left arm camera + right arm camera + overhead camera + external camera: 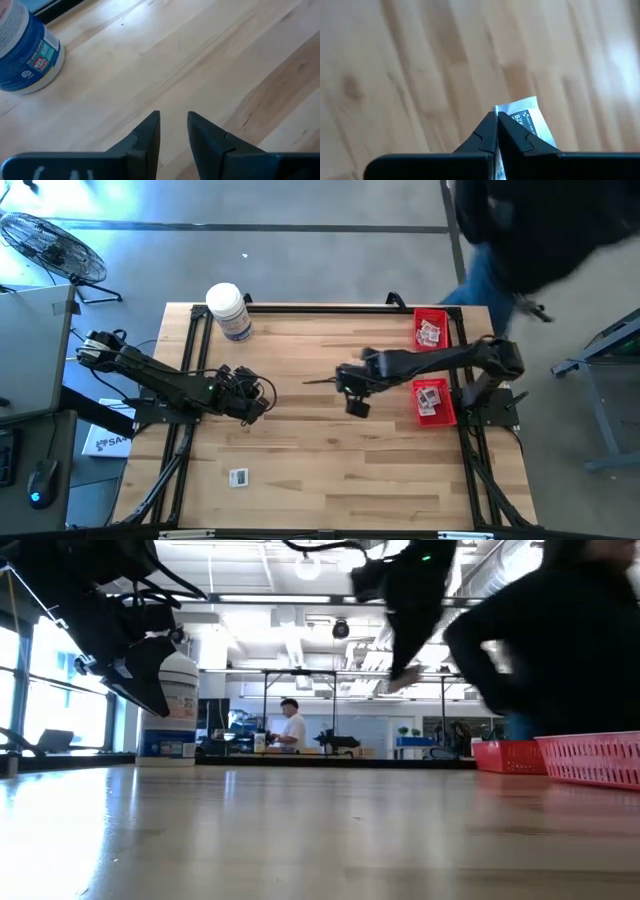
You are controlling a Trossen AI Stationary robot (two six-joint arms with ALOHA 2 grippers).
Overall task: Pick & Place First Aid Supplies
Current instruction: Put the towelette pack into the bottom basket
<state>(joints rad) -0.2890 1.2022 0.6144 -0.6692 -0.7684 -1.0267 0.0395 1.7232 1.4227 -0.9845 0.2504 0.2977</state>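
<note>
Pale striped wood tabletop (330,440) lies under both arms. Right gripper (497,116), left of the red baskets (434,402), is clenched on a thin, glossy white packet (527,120); carry it level, then release low. Left gripper (173,120), near the jar (229,311), hangs slightly parted, empty.

- Both my arms are dark, near black, built of slim jointed links.
- Loose black cables loop around the left arm's wrist, just behind the left pincer (262,402).
- Its fingers (147,135) are matte black wedges tapering to blunt tips, with stepped outer edges.
- The right pincer (497,122) has the same black pointed wedges.
- A small green light shows on the right arm in my low view.
</note>
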